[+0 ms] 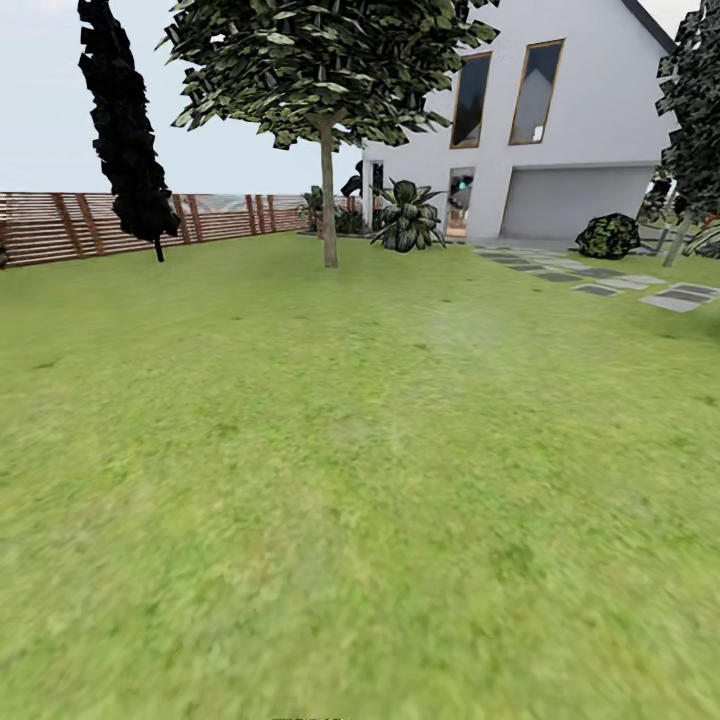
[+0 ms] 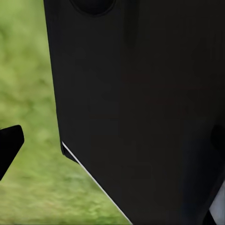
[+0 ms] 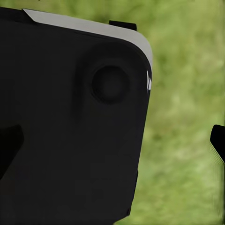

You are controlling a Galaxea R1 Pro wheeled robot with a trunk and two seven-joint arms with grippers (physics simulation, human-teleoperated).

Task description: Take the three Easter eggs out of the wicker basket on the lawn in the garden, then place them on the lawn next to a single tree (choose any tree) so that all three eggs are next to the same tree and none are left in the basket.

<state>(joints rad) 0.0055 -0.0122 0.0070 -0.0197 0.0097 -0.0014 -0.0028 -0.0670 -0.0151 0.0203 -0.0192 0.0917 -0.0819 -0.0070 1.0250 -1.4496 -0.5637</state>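
Wide open lawn (image 1: 330, 480), pale-trunked tree (image 1: 327, 190) ahead by the fence (image 1: 60, 225), white house (image 1: 580, 110) beyond, both grippers' grip impossible to tell

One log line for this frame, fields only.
phase: in transit | ahead: tree on lawn | house beyond | grippers: state unclear

Wide mottled green lawn (image 1: 360, 480), pale-trunked tree (image 1: 327, 190) upright at its far side
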